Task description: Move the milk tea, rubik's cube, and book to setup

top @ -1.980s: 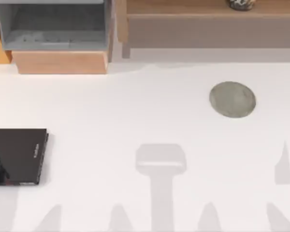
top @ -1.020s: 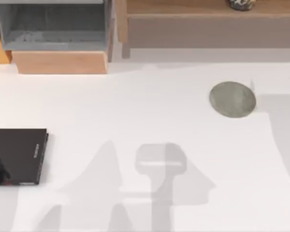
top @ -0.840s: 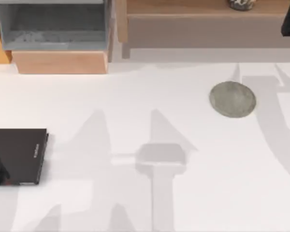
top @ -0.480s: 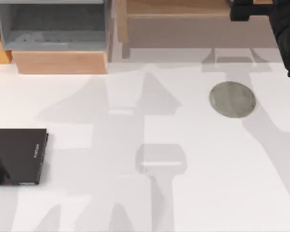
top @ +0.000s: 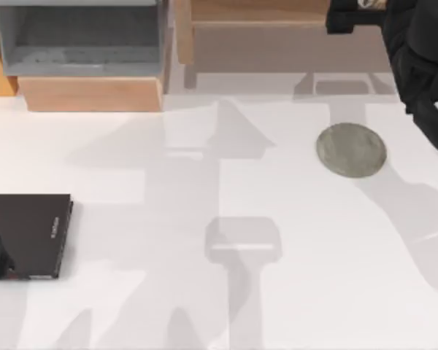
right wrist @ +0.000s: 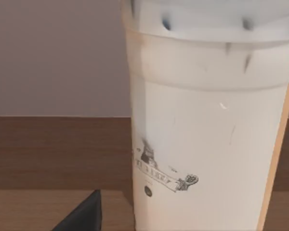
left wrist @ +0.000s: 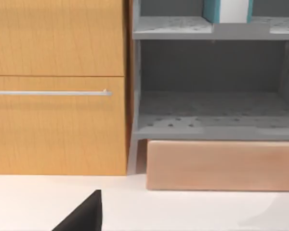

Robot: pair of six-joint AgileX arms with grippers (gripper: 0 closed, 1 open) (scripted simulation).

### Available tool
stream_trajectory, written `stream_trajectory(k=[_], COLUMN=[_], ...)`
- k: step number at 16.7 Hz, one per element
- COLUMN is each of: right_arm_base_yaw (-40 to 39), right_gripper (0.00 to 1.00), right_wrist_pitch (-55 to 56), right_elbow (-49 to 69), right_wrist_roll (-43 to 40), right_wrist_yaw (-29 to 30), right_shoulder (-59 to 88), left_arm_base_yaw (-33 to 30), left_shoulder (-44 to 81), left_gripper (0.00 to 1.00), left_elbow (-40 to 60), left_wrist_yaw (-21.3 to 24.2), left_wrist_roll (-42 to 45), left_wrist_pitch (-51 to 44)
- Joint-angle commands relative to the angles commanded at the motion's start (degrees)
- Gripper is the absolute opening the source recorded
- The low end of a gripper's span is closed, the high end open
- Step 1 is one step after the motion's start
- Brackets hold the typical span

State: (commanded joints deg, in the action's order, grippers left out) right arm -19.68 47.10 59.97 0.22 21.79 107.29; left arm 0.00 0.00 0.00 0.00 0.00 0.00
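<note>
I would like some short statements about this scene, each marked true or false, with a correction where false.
1. The grey round disc lies on the table's right half. True.
2. The milk tea stands on that disc. False: it stands on the wooden shelf, close before the right wrist camera.
3. The black book lies near the table's left edge. True.
4. The teal book lies flat on the table. False: it stands upright in the grey shelf unit.
5. The right arm reaches over the table's far right corner. True.

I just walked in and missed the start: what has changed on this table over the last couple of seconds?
The black right arm swung in at the top view's upper right and reached toward the wooden shelf, where the tall milk tea cup stands. The grey round disc and flat black book stayed put.
</note>
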Motion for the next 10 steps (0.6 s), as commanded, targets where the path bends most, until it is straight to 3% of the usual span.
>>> stream_trajectory(k=[4,10], right_arm_base_yaw=[0.53,2.71], right_gripper=[1.00,1.00], right_wrist_pitch=[-0.69,-4.97], right_elbow=[2.02,15.69], right_wrist_roll=[0.00,-0.08], right_wrist_yaw=[-0.52,-2.55], right_shoulder=[1.44,10.64], left_arm_base_yaw=[0.00,0.00], left_shoulder=[0.00,0.00], left_gripper=[1.00,1.00], left_elbow=[0.00,0.00], left_wrist_yaw=[0.00,0.00], left_wrist_roll=[0.00,0.00], left_wrist_pitch=[0.00,0.00])
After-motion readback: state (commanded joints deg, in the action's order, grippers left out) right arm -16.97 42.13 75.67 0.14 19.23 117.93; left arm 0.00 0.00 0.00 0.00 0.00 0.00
